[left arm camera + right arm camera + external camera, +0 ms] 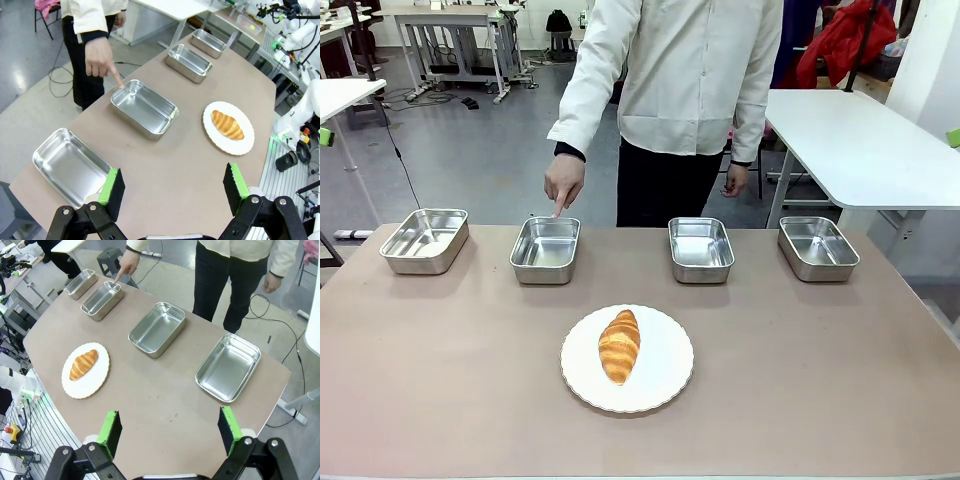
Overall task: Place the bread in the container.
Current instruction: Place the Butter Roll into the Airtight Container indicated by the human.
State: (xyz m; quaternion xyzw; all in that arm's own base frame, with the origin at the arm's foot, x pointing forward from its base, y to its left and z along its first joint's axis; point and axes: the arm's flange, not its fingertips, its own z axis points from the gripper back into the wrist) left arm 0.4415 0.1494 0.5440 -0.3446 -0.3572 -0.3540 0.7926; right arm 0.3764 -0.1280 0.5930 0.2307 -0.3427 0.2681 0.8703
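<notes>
On the near side the left gripper [172, 182], black with green pads, hangs above the brown table [440, 380], its fingers spread wide and holding nothing. The right gripper [169, 425] is the same, wide and empty. Further on, in the middle of the table, the golden-brown ridged croissant [619, 345] lies on a round white scalloped plate [665, 385]. Behind the plate, in one row, stand a small shallow rectangular stainless-steel container [544, 272] and three other trays [701, 272] of the same look. At the far edge a person's hand [563, 182] points one finger down at the rim of the container, second from the left, well apart from the croissant
</notes>
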